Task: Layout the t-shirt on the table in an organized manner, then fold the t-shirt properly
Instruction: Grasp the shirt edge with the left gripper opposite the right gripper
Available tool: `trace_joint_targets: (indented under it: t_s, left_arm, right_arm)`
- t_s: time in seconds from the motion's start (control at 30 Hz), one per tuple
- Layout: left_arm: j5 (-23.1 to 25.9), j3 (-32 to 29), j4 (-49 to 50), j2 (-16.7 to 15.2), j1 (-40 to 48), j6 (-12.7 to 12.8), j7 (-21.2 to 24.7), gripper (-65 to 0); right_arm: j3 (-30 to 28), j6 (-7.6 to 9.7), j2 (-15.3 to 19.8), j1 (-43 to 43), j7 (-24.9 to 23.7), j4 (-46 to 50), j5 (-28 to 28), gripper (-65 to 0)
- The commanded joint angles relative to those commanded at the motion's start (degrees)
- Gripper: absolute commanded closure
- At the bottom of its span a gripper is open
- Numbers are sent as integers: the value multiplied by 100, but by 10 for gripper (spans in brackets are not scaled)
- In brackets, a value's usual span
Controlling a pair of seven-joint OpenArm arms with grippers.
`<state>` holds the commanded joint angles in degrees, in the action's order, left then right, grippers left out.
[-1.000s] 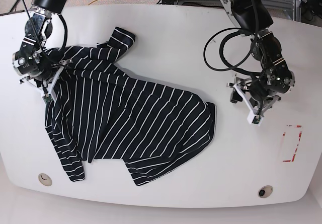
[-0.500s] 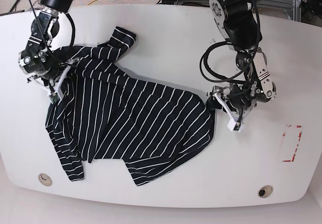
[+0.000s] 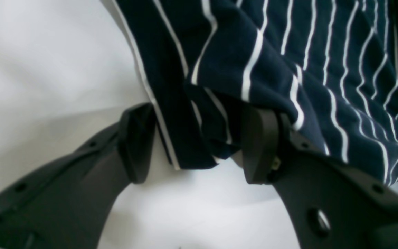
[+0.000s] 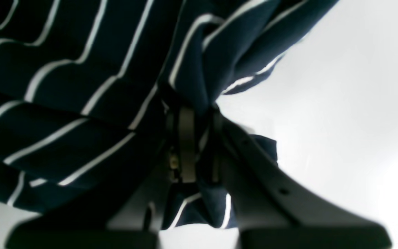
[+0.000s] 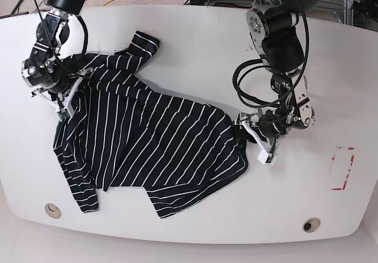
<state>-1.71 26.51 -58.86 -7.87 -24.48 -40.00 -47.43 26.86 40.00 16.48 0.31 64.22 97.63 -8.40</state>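
Observation:
The black t-shirt point(image 5: 153, 139) with thin white stripes lies rumpled across the left and middle of the white table point(image 5: 195, 50). One sleeve points to the far edge. My left gripper point(image 5: 243, 134) is at the shirt's right edge. In the left wrist view it point(image 3: 199, 145) is open, with a folded edge of the t-shirt point(image 3: 288, 52) lying between its dark fingers point(image 3: 261, 145). My right gripper point(image 5: 64, 100) is at the shirt's far-left side. The right wrist view shows it point(image 4: 195, 138) shut on a bunched fold of the t-shirt point(image 4: 64, 103).
A small red outline mark point(image 5: 344, 168) sits near the table's right edge. Two round holes point(image 5: 53, 210) point(image 5: 310, 224) lie near the front edge. Cables and equipment show on the floor beyond the far edge.
My left gripper has moved left across the bare table onto the shirt's right edge. The right gripper shifted slightly to the right with the fabric a second ago and has since held still.

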Motion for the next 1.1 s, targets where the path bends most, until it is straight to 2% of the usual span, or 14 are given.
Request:
trace_joint_targets:
  t_s: [0.2, 0.3, 0.5, 0.6, 0.83, 1.1]
  left_arm:
    - [26, 0, 0, 0, 18, 0, 0, -92]
    - [26, 0, 0, 18, 18, 0, 0, -8]
    - [35, 0, -9, 211, 9, 0, -26, 0]
    - [0, 0, -53, 378, 0, 0, -281, 0]
    - [-9, 26, -1512, 730, 325, 0, -1090, 0]
    - [-9, 18, -3156, 1116, 897, 0, -1978, 0]
  right_arm:
    - [0, 0, 0, 18, 0, 0, 0, -33]
    - [0, 0, 0, 18, 0, 0, 0, -33]
    - [9, 0, 26, 79, 0, -18, 18, -33]
    - [9, 0, 53, 158, 0, -44, 26, -33]
    - [0, 0, 255, 448, 0, -237, 35, -33]
    - [0, 0, 624, 967, 0, -985, 35, -33]
